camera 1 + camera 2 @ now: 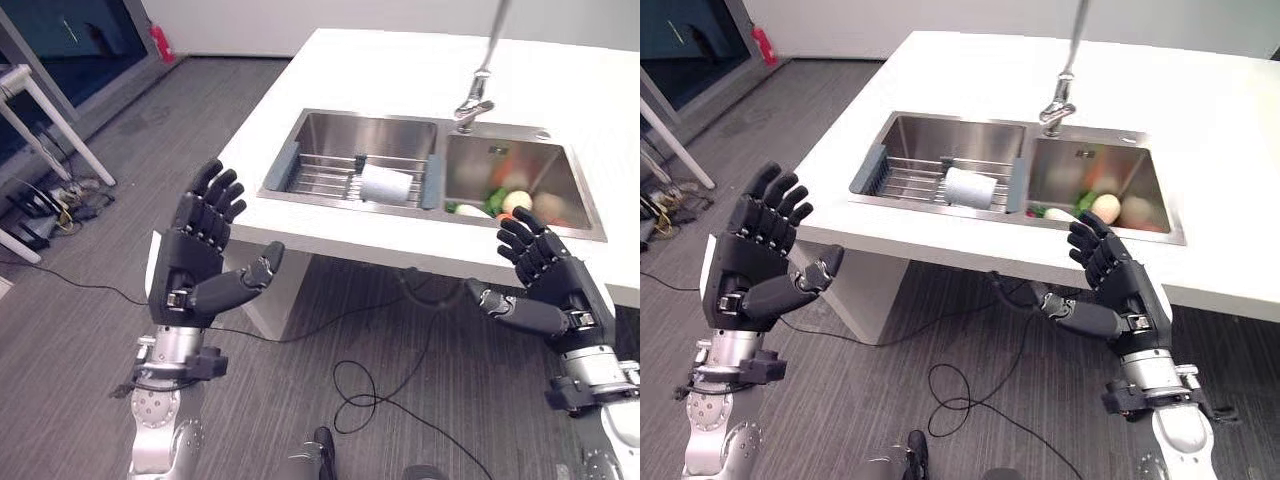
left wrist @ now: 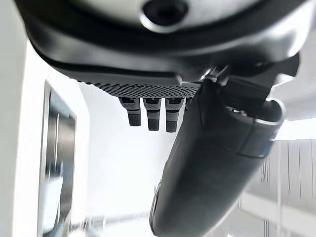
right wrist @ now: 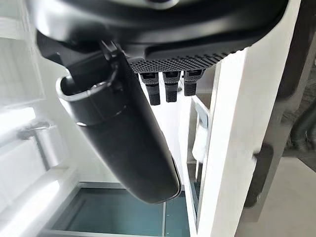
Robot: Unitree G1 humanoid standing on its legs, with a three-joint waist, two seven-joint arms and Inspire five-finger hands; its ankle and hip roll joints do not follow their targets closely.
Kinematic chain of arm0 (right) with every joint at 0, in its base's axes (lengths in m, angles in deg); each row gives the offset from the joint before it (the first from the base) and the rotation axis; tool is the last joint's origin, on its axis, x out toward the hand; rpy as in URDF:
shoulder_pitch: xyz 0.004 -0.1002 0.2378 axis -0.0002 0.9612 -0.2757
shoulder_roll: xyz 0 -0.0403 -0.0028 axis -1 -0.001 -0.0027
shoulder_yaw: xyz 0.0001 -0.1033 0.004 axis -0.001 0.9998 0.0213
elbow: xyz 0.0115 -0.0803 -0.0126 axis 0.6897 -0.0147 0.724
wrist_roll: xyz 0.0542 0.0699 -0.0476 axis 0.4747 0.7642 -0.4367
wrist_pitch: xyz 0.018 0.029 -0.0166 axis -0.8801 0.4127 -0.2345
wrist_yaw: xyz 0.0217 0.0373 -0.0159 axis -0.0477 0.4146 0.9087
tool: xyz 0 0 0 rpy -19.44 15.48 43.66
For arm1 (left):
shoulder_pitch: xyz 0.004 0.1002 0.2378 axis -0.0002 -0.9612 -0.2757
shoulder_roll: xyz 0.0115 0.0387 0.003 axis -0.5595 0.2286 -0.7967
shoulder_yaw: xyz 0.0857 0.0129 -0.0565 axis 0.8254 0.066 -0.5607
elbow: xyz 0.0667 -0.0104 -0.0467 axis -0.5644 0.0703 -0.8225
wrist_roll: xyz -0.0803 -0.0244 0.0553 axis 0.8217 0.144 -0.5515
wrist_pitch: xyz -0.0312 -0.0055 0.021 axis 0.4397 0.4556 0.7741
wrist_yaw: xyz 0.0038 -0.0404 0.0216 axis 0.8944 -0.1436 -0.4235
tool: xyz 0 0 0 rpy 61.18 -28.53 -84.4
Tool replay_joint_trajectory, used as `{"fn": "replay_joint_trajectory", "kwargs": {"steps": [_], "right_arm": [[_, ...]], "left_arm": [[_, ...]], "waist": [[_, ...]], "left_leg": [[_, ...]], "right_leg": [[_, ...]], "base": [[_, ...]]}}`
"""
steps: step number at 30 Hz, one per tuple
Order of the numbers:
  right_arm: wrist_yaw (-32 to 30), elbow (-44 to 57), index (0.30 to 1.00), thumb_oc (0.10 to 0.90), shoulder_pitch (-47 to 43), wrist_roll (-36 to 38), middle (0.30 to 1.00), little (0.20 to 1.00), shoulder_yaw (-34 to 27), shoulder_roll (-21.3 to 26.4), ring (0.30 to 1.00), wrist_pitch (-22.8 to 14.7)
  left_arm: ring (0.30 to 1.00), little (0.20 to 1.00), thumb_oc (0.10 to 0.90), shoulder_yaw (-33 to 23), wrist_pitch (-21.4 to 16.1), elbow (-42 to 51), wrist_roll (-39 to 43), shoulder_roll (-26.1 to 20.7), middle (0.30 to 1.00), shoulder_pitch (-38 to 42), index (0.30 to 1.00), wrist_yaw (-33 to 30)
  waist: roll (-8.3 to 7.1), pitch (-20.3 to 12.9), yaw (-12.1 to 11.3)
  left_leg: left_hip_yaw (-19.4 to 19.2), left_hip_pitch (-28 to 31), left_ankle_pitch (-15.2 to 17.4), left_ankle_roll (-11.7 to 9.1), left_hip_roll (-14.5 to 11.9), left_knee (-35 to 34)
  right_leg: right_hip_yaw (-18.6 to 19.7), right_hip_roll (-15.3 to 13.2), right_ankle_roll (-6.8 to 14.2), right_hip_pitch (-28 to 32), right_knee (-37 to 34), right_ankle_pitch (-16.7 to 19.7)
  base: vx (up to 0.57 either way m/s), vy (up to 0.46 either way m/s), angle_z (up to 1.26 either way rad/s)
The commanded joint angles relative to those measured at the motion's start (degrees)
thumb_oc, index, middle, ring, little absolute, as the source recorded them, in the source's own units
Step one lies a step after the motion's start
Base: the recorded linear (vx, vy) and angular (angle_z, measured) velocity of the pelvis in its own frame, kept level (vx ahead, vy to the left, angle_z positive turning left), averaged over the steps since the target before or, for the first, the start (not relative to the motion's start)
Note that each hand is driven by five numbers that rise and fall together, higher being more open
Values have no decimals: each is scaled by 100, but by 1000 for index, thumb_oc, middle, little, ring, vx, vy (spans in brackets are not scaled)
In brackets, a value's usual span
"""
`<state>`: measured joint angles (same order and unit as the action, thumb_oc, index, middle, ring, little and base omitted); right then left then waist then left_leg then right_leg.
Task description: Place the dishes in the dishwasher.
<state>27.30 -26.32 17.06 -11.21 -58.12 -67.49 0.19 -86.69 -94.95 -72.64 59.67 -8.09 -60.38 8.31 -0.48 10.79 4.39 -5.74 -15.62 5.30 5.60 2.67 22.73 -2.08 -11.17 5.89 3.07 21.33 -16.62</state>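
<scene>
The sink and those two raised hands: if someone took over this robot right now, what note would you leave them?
Left hand: open, empty, raised in front of the counter.
Right hand: open, empty, raised at the counter edge.
A white cup lies on its side on the wire rack in the left sink basin. The right basin holds colourful items, apparently produce.
Done: nothing is picked up yet.
Left: grasp the cup and load it.

Both arms are raised, palms facing each other; the left hand (image 1: pixel 195 255) and right hand (image 1: pixel 545 285) hold nothing, fingers spread and relaxed
</scene>
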Motion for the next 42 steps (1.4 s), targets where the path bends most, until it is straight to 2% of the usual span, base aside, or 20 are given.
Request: {"fn": "replay_joint_trajectory", "kwargs": {"steps": [1,3,5,8,10,11,14,17,20,25,27,28,29,30,31,33,34,37,39,42], "right_arm": [[-19,264,900,800,-752,502,900,900,-10,75,900,-787],[-38,237,900,800,-768,433,900,900,60,-11,900,-859],[-143,265,900,800,-788,216,900,900,274,-88,900,-907],[-88,236,900,800,-849,239,900,900,355,-13,900,-886],[-70,230,900,800,-861,264,900,900,351,1,900,-885],[-16,185,900,800,-947,389,900,900,266,119,900,-859],[-49,142,900,800,-941,428,900,900,237,194,900,-830],[-22,162,900,800,-877,393,900,900,264,89,900,-904],[-32,172,900,800,-752,435,900,900,214,33,900,-1050],[-212,171,900,800,-926,395,900,900,213,149,900,-975],[-236,240,900,800,-897,441,900,900,172,182,900,-899],[-236,251,900,800,-862,487,900,900,147,204,900,-883],[-236,252,900,800,-859,488,900,900,145,204,900,-882],[-249,243,900,800,-818,485,900,900,118,228,900,-873],[-225,232,900,800,-792,510,900,900,94,235,900,-868],[-179,201,900,800,-760,548,900,900,101,215,900,-872],[-137,176,900,800,-745,547,900,900,115,189,900,-868],[-58,123,900,800,-879,422,900,900,227,173,900,-798],[-77,126,900,800,-947,289,900,900,301,184,900,-777],[-87,248,900,800,-956,277,900,900,350,257,900,-729]], "left_arm": [[900,900,800,-386,-577,563,-324,-312,900,-9,900,-499],[900,900,800,-396,-606,537,-278,-313,900,-16,900,-571],[900,900,800,-343,-607,604,-500,-308,900,-42,900,-663],[900,900,800,-310,-664,679,-735,-386,900,-18,900,-842],[900,900,800,-320,-659,686,-734,-394,900,-11,900,-858],[900,900,800,-401,-655,679,-648,-421,900,22,900,-846],[900,900,800,-464,-715,660,-486,-373,900,-57,900,-714],[900,900,800,-448,-771,657,-434,-386,900,-58,900,-657],[900,900,800,-360,-813,619,-453,-428,900,7,900,-626],[900,900,800,-172,-724,678,-384,-435,900,84,900,-601],[900,900,800,-135,-685,724,-243,-397,900,64,900,-482],[900,900,800,-118,-698,724,-182,-373,900,48,900,-402],[900,900,800,-117,-700,722,-178,-373,900,47,900,-396],[900,900,800,-79,-738,725,-144,-337,900,2,900,-289],[900,900,800,-82,-744,755,-122,-319,900,-47,900,-221],[900,900,800,-82,-803,776,-194,-297,900,-124,900,-195],[900,900,800,-88,-849,771,-242,-277,900,-162,900,-153],[900,900,800,-171,-899,820,-231,-271,900,-255,900,-111],[900,900,800,-202,-917,854,-228,-297,900,-280,900,-148],[900,900,800,-206,-873,904,-484,-314,900,-284,900,-367]], "waist": [[59,-446,-269],[84,-451,-245],[79,-440,-274],[100,-423,-333],[100,-415,-344],[47,-345,-384],[-87,-298,-276],[-65,-248,-113],[-83,-295,80],[-27,-455,176],[-6,-493,205],[-20,-504,213],[-23,-498,213],[-69,-490,195],[-121,-467,169],[-170,-396,106],[-217,-332,25],[-188,-269,-116],[-40,-223,-157],[90,-228,-231]], "left_leg": [[571,478,662,-313,-224,-555],[634,546,703,-251,-172,-555],[664,678,780,-204,-82,-555],[502,785,854,-247,-164,-555],[486,795,860,-259,-173,-555],[393,875,935,-309,-141,-555],[285,1031,1157,-247,39,-555],[133,1209,1293,-218,6,-555],[-95,1364,1432,-202,-92,-555],[-269,1747,1528,-425,-370,-555],[-205,1884,1384,-569,-427,-555],[-204,1987,1065,-641,-466,-555],[-203,1994,1058,-648,-466,-555],[-197,2095,502,-749,-490,-555],[-201,2129,220,-778,-474,-467],[-71,1784,176,-732,-394,184],[-2,1379,318,-623,-278,424],[-39,1381,517,-523,-157,-496],[98,1106,712,-586,-255,-555],[362,713,604,-754,-390,-555]], "right_leg": [[-461,638,12,-16,-414,541],[-455,736,45,27,-413,804],[-586,805,43,-268,200,994],[-970,754,-32,-427,-32,854],[-1023,759,-44,-420,-148,835],[-1122,657,-97,-685,-414,586],[-673,509,34,-1417,-414,805],[-496,390,126,-1991,-414,1093],[-350,449,166,-2048,-414,1123],[-480,520,-50,-1753,-414,940],[-400,637,-165,-1638,-414,844],[-357,680,-238,-1584,-414,792],[-357,680,-243,-1577,-414,791],[-282,712,-342,-1465,-414,715],[-237,711,-408,-1378,-414,664],[-161,744,-483,-1246,-414,608],[-130,741,-491,-1148,-414,582],[-116,747,-412,-1054,-414,454],[-140,879,-373,-1018,-414,396],[-199,964,-366,-936,-414,239]], "base": [[165,235,9],[140,186,1],[129,191,14],[66,71,-14],[44,-24,-55],[72,-81,-49],[130,-151,-92],[129,-189,-58],[282,-479,35],[212,-393,24],[177,-368,13],[122,-256,4],[134,-245,4],[131,-235,2],[159,-292,12],[87,-183,4],[80,-115,-12],[117,17,-24],[65,88,-53],[93,108,-24]]}}
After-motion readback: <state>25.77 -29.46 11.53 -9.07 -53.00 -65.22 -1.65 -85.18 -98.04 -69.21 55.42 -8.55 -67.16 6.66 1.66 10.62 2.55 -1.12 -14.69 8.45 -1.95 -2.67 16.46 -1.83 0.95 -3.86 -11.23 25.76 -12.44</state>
